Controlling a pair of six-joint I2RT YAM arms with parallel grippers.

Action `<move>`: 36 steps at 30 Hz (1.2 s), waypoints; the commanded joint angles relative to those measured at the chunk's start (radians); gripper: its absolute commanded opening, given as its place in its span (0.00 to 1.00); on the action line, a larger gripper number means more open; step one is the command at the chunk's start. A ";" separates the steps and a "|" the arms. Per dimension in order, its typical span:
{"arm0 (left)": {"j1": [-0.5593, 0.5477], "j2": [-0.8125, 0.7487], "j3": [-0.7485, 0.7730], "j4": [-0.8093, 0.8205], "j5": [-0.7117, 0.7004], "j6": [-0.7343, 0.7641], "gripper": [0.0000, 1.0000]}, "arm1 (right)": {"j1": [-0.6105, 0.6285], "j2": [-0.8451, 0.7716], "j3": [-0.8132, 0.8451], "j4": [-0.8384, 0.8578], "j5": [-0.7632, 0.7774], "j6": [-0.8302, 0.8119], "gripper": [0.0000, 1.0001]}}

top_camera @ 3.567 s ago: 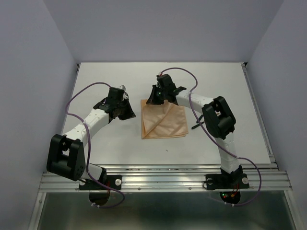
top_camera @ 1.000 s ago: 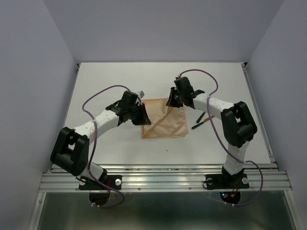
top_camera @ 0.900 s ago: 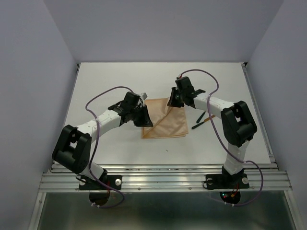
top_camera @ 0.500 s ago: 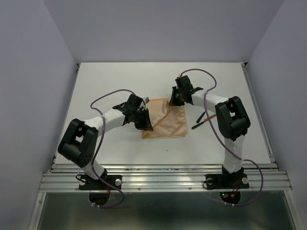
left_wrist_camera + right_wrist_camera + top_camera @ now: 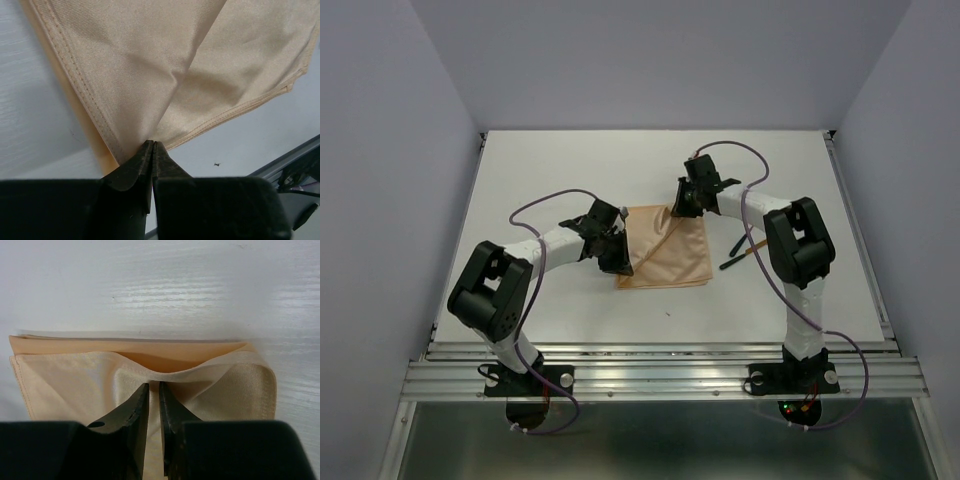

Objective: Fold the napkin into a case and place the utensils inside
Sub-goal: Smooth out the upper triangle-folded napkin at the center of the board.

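Overhead, the peach-orange napkin (image 5: 670,255) lies folded in layers at the middle of the white table (image 5: 550,165), between the two arms.

Left gripper (image 5: 152,145): set at the napkin's near left corner. Its fingertips are pressed together, and the hemmed corner of the cloth lies under them, not gripped. From this corner a sharp crease fans out across the upper layer, which rises off the table while the rest of the cloth lies flat.

Right gripper (image 5: 154,386): set on the napkin's far edge. Its jaws are drawn in to a narrow slit and clamp the hem of the top layer. That hem dips toward the jaws in a shallow curve, and the lower layers run straight and flat behind it. The fold at one side of this edge is rounded rather than pressed.

Utensils (image 5: 735,260): on the table to the right of the napkin and apart from it. They are partly hidden by the right arm, so only dark handles and a gold-coloured end are visible.
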 commanded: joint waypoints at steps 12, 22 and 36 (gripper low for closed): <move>0.011 0.010 0.055 -0.036 -0.093 0.015 0.14 | -0.041 -0.002 0.055 0.009 0.073 0.005 0.20; 0.011 -0.001 0.085 -0.052 -0.087 0.024 0.13 | -0.061 -0.005 0.053 0.009 0.072 0.014 0.20; 0.042 -0.012 0.179 -0.062 -0.097 0.010 0.14 | -0.061 -0.036 0.073 0.010 0.078 0.014 0.20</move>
